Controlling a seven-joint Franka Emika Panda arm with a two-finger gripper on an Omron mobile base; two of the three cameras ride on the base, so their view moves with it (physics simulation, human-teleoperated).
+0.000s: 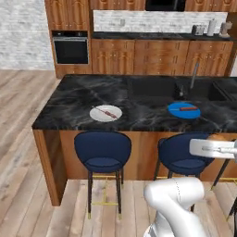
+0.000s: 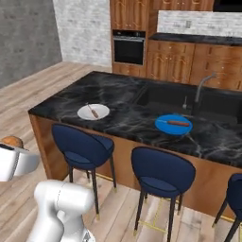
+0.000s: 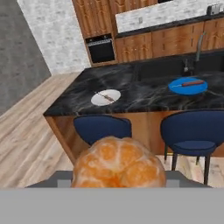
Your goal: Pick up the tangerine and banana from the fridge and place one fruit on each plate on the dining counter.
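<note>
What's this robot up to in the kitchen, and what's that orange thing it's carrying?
The robot arm holds a tangerine in its gripper, out in front of the dining counter. Two plates wait on that counter: a white plate and a blue plate, each bearing just a slender reddish object, no fruit yet. Navy stools stand between robot and counter, so the tangerine is not yet delivered.
</note>
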